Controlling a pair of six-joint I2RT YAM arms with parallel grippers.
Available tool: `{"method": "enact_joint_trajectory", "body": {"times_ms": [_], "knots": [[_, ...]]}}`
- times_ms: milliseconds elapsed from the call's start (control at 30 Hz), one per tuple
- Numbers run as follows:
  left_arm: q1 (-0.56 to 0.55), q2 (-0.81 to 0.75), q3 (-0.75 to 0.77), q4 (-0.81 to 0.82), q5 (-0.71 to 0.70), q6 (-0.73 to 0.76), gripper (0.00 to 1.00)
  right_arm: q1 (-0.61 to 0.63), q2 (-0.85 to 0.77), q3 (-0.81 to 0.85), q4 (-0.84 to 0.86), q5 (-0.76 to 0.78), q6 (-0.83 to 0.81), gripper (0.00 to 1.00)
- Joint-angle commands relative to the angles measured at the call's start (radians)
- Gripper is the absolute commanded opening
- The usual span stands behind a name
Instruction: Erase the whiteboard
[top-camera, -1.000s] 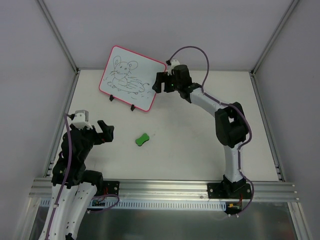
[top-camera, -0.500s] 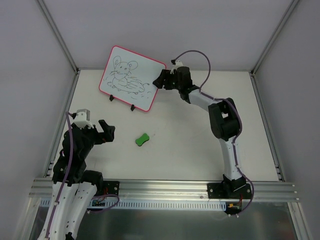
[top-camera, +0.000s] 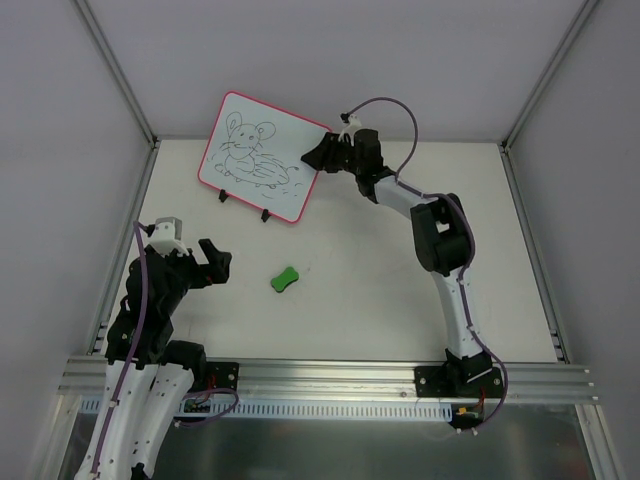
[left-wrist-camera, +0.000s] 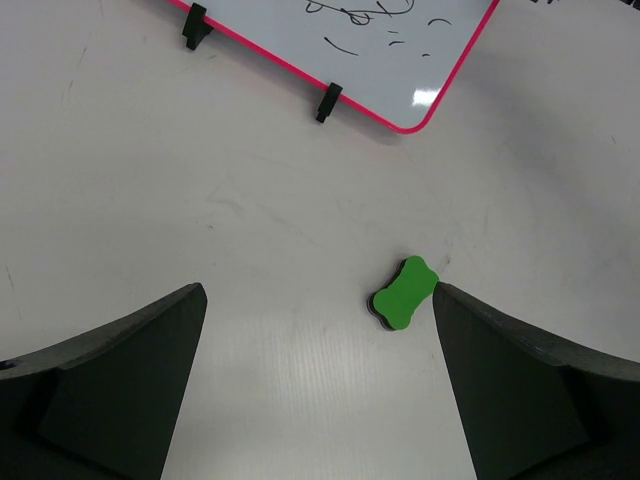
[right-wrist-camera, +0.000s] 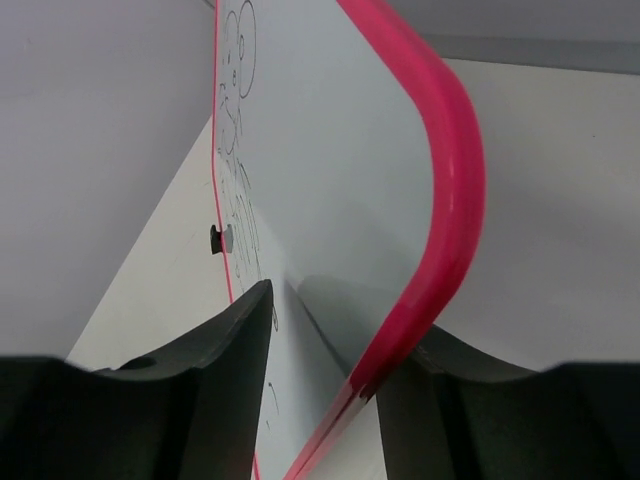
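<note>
The whiteboard (top-camera: 255, 155) stands tilted on its stand at the back left, with a black mouse drawing on it and a pink-red rim. My right gripper (top-camera: 318, 155) is at its right edge. In the right wrist view the jaws (right-wrist-camera: 345, 310) straddle the rim of the whiteboard (right-wrist-camera: 330, 150), one finger in front of the face and one behind, with a gap showing in front. The green eraser (top-camera: 285, 279) lies on the table. My left gripper (top-camera: 213, 262) is open and empty, left of the eraser. In the left wrist view the eraser (left-wrist-camera: 404, 293) lies by the right finger (left-wrist-camera: 520, 390).
Two black stand feet (top-camera: 225, 196) rest on the table under the board's lower edge, also seen in the left wrist view (left-wrist-camera: 327, 102). Grey walls and metal rails (top-camera: 125, 240) bound the white table (top-camera: 400, 290).
My right gripper has shifted a little at the whiteboard's right edge. My left gripper has barely moved. The eraser has not moved.
</note>
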Motion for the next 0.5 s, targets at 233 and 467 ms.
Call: {"method": "enact_joint_trajectory", "body": {"times_ms": [233,467], "knots": [[0.013,0.016,-0.002,0.031,0.020,0.016,0.99,-0.018,0.036,0.046,0.152,-0.095,0.074,0.11],[0.014,0.019,-0.002,0.031,0.029,0.015,0.99,-0.026,0.027,0.039,0.264,-0.183,0.144,0.00]]}}
